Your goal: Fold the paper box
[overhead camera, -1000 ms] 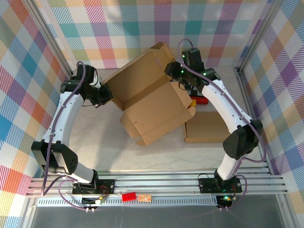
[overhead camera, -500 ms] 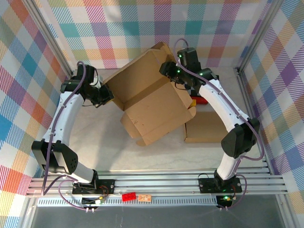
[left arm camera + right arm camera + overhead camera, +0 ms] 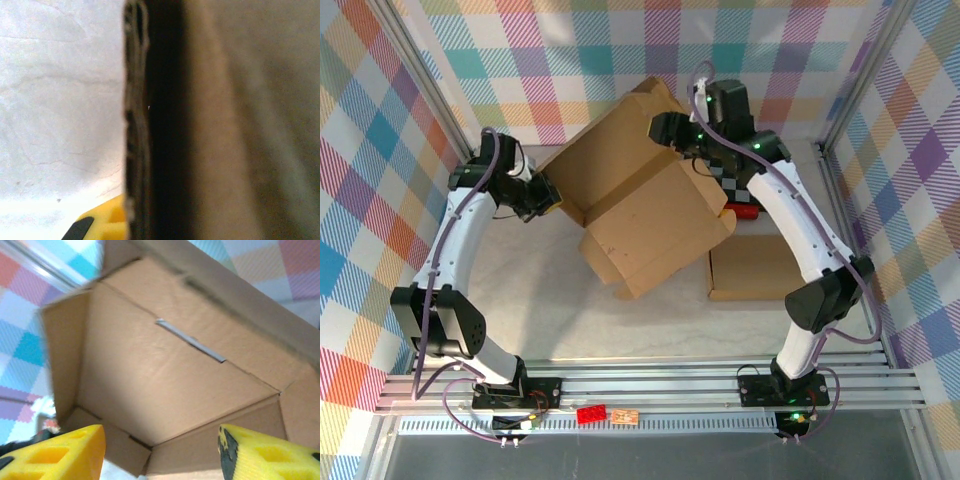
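Brown paper box (image 3: 640, 215) half-folded, flaps open, tilted, mid-table.

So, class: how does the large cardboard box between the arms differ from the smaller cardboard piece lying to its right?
The large box is raised into shape with an open cavity; the smaller piece lies flat. The large box is clearly bigger than the smaller piece. The left gripper pinches the large box's edge; no gripper touches the smaller piece. Both are plain brown cardboard.
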### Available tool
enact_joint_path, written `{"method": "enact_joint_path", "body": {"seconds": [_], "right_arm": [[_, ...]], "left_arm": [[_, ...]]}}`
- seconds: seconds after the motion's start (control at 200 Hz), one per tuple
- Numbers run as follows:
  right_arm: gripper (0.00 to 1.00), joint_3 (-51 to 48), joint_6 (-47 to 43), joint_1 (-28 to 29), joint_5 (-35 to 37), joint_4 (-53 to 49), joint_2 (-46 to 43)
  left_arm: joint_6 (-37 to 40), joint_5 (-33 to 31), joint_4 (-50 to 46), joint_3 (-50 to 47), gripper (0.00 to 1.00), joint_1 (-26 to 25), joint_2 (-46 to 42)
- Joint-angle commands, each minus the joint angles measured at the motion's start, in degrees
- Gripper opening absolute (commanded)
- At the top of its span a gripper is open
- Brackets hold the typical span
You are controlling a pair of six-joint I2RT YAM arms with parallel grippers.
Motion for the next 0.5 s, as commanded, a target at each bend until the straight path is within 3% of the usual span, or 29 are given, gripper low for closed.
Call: {"method": "enact_joint_path", "body": {"seconds": [0.0, 0.11, 0.305, 0.39, 0.5], "right_arm": [[0.63, 4.91, -6.90, -3.12, -6.78, -1.52, -3.80], [0.66, 3.44, -5.48, -9.09, -12.40, 4.02, -5.82], [0.59, 1.46, 7.41, -21.18, -29.16, 17.92, -2.77], [0.56, 4.91, 11.98, -23.72, -37.31, 20.71, 2.34], [0.54, 11.69, 9.18, -23.90, -42.74, 16.49, 8.95]], "left_arm": [[-1.91, 6.95, 4.87, 1.74, 0.00, 1.30, 1.76], [-2.69, 9.97, 7.29, 1.01, 0.00, 1.62, 3.22], [-4.61, 16.88, 14.49, -1.61, 0.00, 1.97, 4.06], [-5.49, 19.41, 16.73, -2.58, 0.00, 2.09, 4.82], [-6.02, 21.88, 17.93, -3.43, 0.00, 2.08, 5.83]]}}
